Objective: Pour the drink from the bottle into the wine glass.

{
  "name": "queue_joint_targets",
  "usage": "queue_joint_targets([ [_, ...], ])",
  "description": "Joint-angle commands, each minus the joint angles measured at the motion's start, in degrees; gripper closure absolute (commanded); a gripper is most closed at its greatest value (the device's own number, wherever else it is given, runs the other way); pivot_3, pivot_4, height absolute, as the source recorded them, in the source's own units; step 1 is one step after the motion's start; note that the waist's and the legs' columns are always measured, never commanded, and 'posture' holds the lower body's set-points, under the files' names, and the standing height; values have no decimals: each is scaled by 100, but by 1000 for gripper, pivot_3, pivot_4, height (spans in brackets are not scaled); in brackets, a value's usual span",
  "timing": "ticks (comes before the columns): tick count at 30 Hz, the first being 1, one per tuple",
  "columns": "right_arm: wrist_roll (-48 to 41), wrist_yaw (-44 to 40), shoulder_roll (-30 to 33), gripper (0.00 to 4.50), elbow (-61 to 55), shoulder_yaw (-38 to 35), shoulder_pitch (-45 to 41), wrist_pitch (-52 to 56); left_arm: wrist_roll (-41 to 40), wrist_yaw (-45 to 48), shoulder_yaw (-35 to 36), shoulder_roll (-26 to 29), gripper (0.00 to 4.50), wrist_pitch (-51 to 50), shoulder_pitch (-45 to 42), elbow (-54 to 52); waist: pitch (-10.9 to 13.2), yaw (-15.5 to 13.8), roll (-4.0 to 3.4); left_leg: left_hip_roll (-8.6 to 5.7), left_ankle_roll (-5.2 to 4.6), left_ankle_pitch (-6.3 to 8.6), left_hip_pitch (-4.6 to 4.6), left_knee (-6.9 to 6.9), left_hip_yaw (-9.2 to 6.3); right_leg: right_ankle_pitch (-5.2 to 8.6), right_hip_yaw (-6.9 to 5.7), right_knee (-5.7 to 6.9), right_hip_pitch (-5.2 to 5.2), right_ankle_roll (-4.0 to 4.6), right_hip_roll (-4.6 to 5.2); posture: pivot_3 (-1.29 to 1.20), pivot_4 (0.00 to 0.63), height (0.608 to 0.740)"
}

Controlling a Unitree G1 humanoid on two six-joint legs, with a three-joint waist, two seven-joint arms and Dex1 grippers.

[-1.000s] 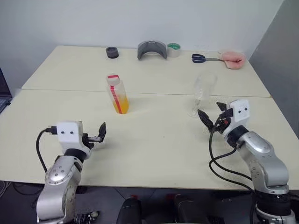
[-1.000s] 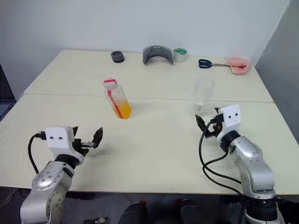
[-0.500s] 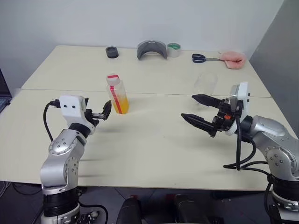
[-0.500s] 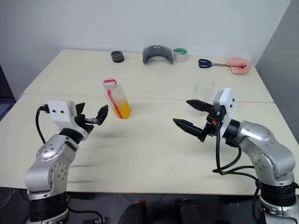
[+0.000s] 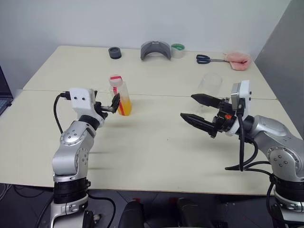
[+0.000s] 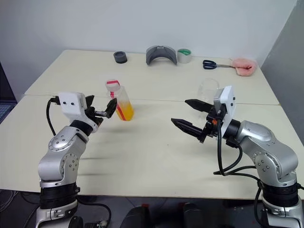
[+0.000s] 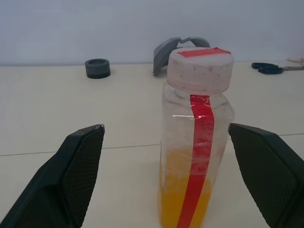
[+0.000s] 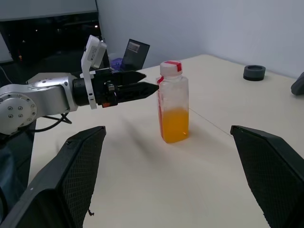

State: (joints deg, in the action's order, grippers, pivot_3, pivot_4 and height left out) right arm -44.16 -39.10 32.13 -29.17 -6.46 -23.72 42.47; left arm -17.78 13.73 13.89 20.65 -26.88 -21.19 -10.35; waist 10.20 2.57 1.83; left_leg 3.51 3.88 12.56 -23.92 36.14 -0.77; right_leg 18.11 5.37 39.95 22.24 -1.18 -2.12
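The bottle [image 5: 118,94] stands upright on the table [image 5: 156,142], left of centre, with a red stripe and the orange drink [image 7: 183,199] filling its lower part. My left gripper [image 5: 110,105] is open and level, and its fingertips [image 7: 90,135] reach just short of the bottle, which is ahead of the gap but right of its centre. The clear wine glass [image 6: 207,89] stands empty at the right, partly behind my right gripper [image 5: 187,106]. That gripper hangs wide open above the table and points left toward the bottle. Nothing is held.
Along the far edge lie a black ring [image 5: 114,52], a grey curved piece [image 5: 155,50], a green tape roll [image 5: 177,49], blue-handled scissors [image 5: 207,59] and a pink object [image 5: 236,60]. A seam crosses the table behind the bottle.
My left gripper has moved forward and up, close to the bottle. My right gripper has risen from beside the wine glass and swung round to point left.
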Motion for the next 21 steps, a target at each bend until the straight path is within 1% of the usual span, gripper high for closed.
queue_joint_targets([
  [1,-178,87,46,0,-288,-115,-37,-16,44,108,-68,-8,28,267,-171,143,0,-4,0,0,0,0,0,0,0,0,-1,0,0,0,0,0,150,740],
  [13,-266,208,142,0,-445,-121,89,-5,216,317,-317,-168,28,902,-754,1238,0,-41,0,-1,0,0,-1,1,0,0,-2,0,0,-1,0,0,150,740],
  [21,-257,219,133,0,-451,-99,131,-54,238,377,-321,-205,28,1041,-785,1360,0,-43,0,-1,0,0,-1,2,0,-1,-3,0,0,0,0,0,150,740],
])
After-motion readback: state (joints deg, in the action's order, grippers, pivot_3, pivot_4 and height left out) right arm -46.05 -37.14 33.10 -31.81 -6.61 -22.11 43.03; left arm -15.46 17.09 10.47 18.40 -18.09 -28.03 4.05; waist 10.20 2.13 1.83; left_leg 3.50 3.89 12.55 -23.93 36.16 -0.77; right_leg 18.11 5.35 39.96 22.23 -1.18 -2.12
